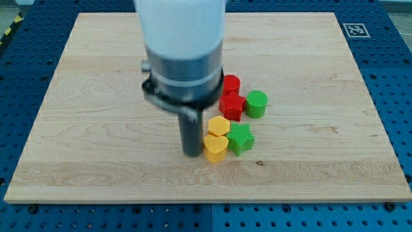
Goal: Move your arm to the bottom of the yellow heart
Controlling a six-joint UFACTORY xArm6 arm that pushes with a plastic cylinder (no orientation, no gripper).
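Yellow heart [215,147], light, rigid, prob slippery plastic, is sitting touching my tip [191,153] on its left; no claw.

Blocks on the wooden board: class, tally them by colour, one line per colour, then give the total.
Red: 2, a cylinder and a star
Green: 2, a cylinder and a star
Yellow: 2, a hexagon and a heart
Total: 6

Pale matt wooden board [96,142], ridged matt plastic yellow heart [215,148], smooth dark rod [191,132]
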